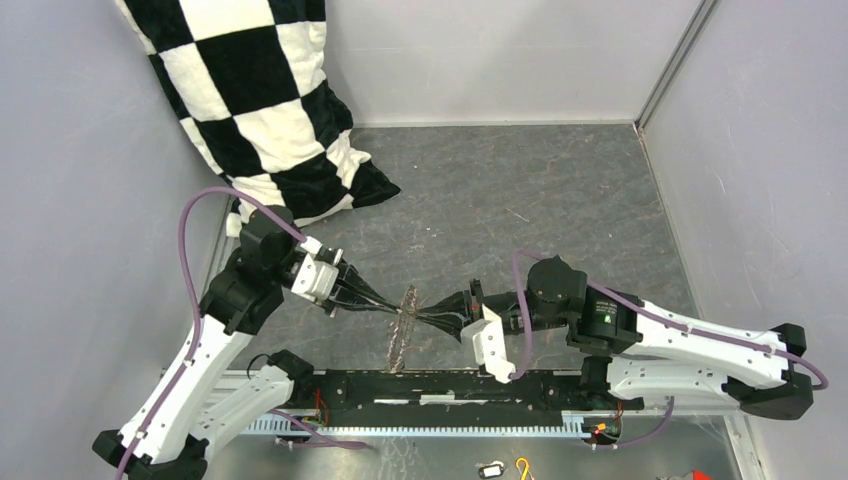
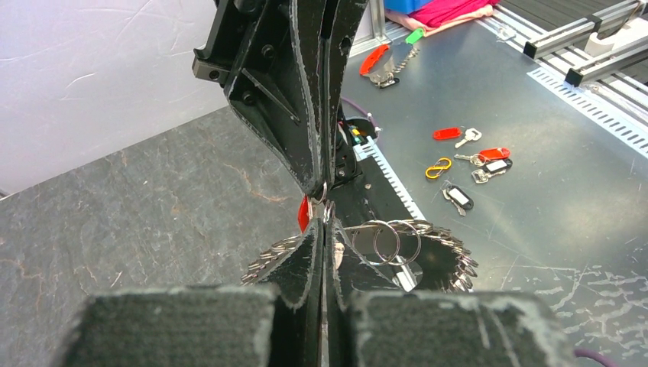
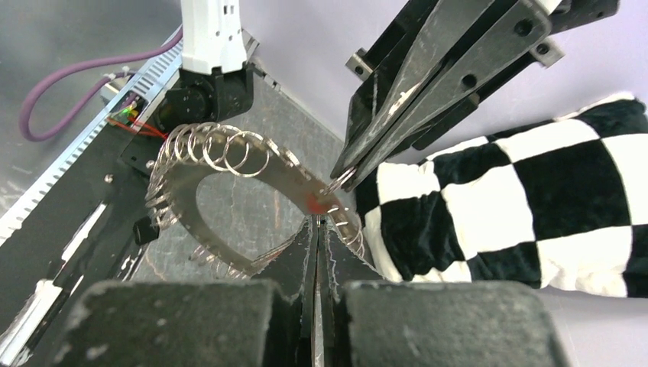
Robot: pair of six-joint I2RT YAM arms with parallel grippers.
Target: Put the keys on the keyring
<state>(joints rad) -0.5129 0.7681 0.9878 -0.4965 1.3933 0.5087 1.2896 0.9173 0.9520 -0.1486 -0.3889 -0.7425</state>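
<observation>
The keyring [image 1: 403, 330] is held up in the air between both arms, a flat grey hoop [image 3: 267, 172] fringed with small split rings [image 2: 443, 245]. My left gripper [image 1: 388, 305] reaches in from the left, and its shut fingertips [image 2: 324, 225] pinch the hoop's upper rim. From the right, my right gripper [image 1: 432, 320] meets it tip to tip. It is shut [image 3: 315, 220] on a red-headed key [image 3: 317, 202] held against the rim. That key [image 2: 303, 212] shows just left of both tips. The key's blade is hidden.
A black-and-white checkered pillow [image 1: 270, 110] lies at the back left. Grey walls close in three sides. Past the near rail [image 1: 430, 390], a metal shelf holds loose keys, red tags [image 2: 447, 133], a yellow hook [image 2: 438, 167] and a dark tag [image 2: 458, 197].
</observation>
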